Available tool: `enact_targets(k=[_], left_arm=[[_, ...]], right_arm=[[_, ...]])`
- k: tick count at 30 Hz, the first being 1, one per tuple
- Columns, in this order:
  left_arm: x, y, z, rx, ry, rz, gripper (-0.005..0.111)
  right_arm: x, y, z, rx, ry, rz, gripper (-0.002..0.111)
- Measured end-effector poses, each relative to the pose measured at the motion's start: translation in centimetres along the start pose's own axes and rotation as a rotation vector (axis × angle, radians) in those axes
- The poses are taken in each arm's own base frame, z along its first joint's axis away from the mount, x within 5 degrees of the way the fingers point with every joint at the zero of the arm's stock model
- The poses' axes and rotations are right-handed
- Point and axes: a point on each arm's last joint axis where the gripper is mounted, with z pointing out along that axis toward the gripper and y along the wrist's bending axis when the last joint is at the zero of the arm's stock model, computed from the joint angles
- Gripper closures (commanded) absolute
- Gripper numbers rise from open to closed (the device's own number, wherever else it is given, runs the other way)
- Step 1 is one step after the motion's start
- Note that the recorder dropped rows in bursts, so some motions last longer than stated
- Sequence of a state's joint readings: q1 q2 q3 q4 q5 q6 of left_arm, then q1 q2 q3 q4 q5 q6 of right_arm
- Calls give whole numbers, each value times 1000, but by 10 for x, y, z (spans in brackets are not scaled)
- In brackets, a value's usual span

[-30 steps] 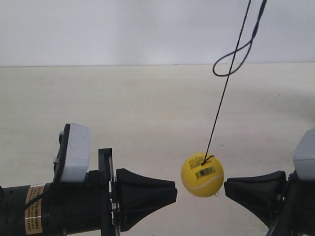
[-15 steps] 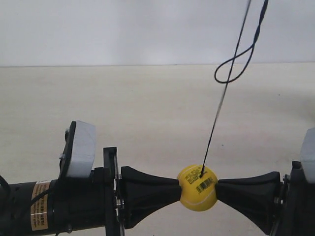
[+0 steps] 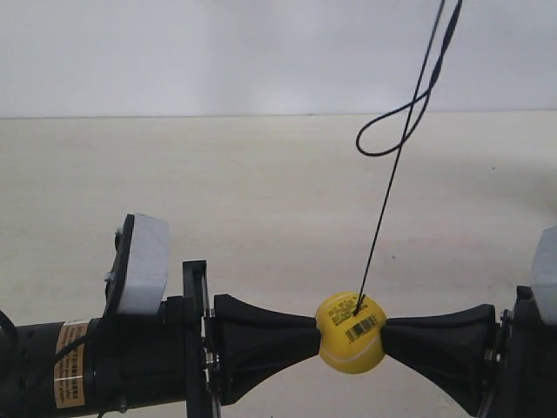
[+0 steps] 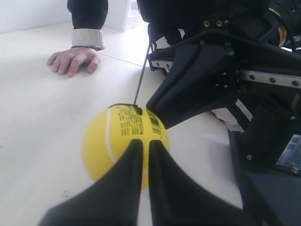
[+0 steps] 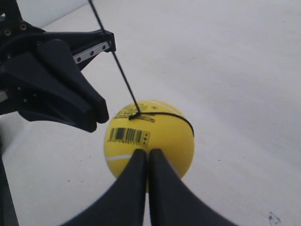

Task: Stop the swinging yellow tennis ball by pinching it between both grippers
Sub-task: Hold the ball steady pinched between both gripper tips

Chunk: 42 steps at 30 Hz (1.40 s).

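The yellow tennis ball (image 3: 351,345) hangs on a thin dark string (image 3: 385,205), barcode sticker facing the exterior camera. It is squeezed between two black wedge grippers. The tip of the arm at the exterior view's left (image 3: 312,336), which carries an orange label, presses one side. The tip of the arm at the exterior view's right (image 3: 388,337) presses the other. My left gripper (image 4: 142,141) is shut, its tips against the ball (image 4: 115,141). My right gripper (image 5: 144,151) is shut too, touching the ball (image 5: 157,134) just under the barcode.
A pale table (image 3: 218,200) runs back to a white wall. The slack string forms a loop (image 3: 392,131) above the ball. A person's hand (image 4: 73,60) rests flat on the table beyond the ball in the left wrist view.
One second ago the ball hung free between the separated tips; both arms then moved in and clamped it. Over the last half second only the string loop drifted left.
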State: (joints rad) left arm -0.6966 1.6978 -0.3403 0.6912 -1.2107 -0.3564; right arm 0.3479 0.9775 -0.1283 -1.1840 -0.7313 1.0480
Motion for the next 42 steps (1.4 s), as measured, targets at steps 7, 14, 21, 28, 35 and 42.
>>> enact_targets(k=[7, 14, 21, 28, 35, 42], left_arm=[[3, 1, 0, -14, 36, 1, 102], [0, 7, 3, -52, 28, -4, 102], [0, 7, 3, -52, 26, -8, 102], [0, 7, 3, -49, 27, -21, 102], [0, 6, 3, -46, 28, -26, 102], [0, 5, 3, -29, 35, -28, 102]], right_arm=[[0, -1, 0, 6, 3, 0, 108], [2, -3, 0, 35, 20, 0, 108], [2, -3, 0, 35, 20, 0, 108], [2, -3, 0, 35, 20, 4, 108], [2, -3, 0, 35, 20, 10, 108], [2, -3, 0, 35, 20, 14, 108]])
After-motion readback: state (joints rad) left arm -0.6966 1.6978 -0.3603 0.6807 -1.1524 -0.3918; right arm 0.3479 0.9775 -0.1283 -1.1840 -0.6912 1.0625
